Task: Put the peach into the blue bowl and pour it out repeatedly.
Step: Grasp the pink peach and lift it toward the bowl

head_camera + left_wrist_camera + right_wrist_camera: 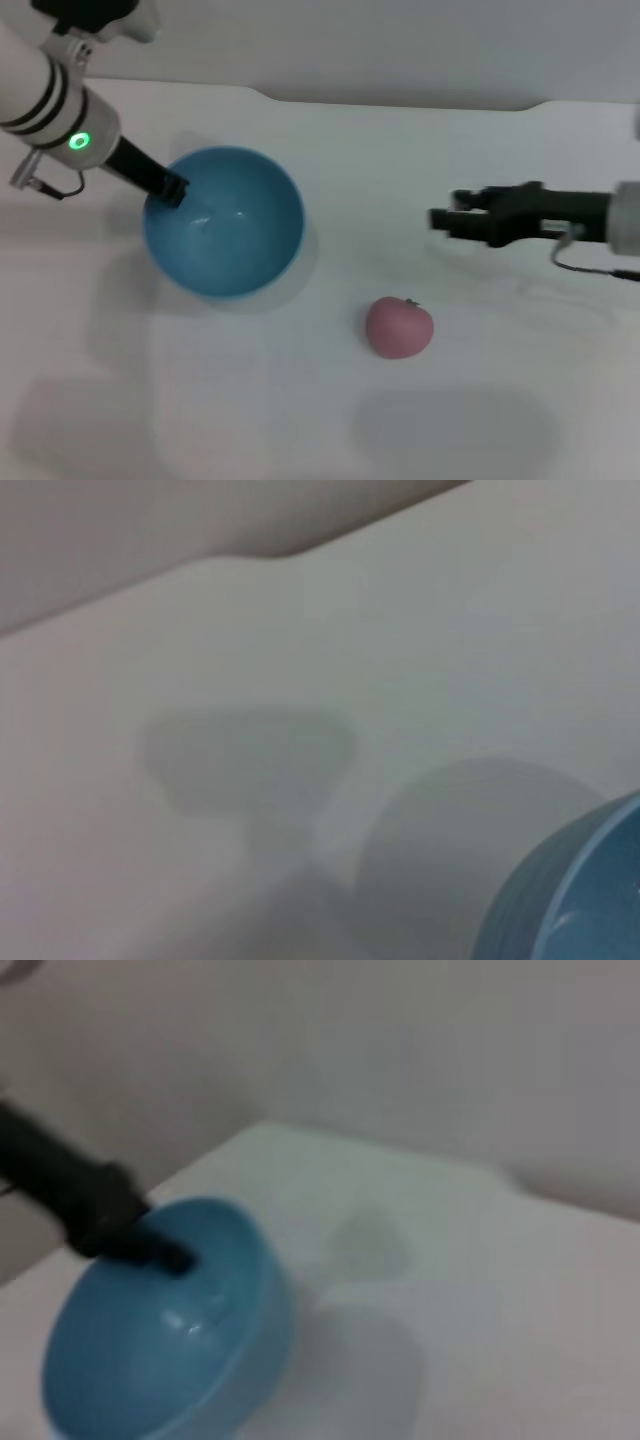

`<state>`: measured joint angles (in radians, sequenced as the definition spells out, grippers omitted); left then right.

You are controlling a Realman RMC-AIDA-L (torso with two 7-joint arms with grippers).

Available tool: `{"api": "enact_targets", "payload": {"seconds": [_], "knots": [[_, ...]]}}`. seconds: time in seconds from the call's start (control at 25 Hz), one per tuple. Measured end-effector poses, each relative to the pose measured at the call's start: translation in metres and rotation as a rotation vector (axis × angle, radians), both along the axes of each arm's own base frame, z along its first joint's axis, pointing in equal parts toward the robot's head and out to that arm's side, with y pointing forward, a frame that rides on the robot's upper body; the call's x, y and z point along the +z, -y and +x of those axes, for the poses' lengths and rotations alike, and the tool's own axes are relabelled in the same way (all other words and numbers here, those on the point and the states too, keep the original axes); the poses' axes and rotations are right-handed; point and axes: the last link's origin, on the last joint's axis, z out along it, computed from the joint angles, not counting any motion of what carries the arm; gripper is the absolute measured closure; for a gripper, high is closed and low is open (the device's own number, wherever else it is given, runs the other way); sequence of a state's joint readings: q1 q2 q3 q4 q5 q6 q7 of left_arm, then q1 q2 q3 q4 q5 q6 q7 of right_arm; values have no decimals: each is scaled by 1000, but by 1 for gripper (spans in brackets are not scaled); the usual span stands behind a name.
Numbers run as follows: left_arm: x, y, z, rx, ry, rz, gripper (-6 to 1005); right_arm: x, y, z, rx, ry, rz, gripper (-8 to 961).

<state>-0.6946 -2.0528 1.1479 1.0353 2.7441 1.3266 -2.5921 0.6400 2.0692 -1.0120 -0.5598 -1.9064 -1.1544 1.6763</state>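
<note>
The blue bowl (262, 235) is held up over the left of the white table and holds nothing. My left gripper (172, 190) is shut on its rim at the far left side, one finger inside the bowl. The right wrist view shows that gripper (160, 1252) on the bowl (200, 1360), which looks slightly tilted. The bowl's edge (580, 890) also shows in the left wrist view. The pink peach (398, 326) lies on the table, right of the bowl and nearer to me. My right gripper (442, 218) hovers open and empty beyond the peach, pointing towards the bowl.
The white table (300, 420) ends at a far edge (400, 104) behind the bowl, with a grey wall beyond. Nothing else stands on it.
</note>
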Motion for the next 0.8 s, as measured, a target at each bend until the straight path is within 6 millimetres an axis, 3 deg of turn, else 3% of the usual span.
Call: {"api": "enact_targets", "payload": {"seconds": [0.16,0.36,0.6,0.8], "knots": [[7,13,-8,99,54,-22,998,-15,-5,-37,107,90,-107,399],[10,23,-15,194,89,-27,998,-39,-5,-60,192,236,-198,326],[8,27,-15,201,92,-45,1000,-63,3,-66,253,335,-242,284],[7,26,-12,192,118,-38,999,-71,11,-60,232,372,-280,284]]}}
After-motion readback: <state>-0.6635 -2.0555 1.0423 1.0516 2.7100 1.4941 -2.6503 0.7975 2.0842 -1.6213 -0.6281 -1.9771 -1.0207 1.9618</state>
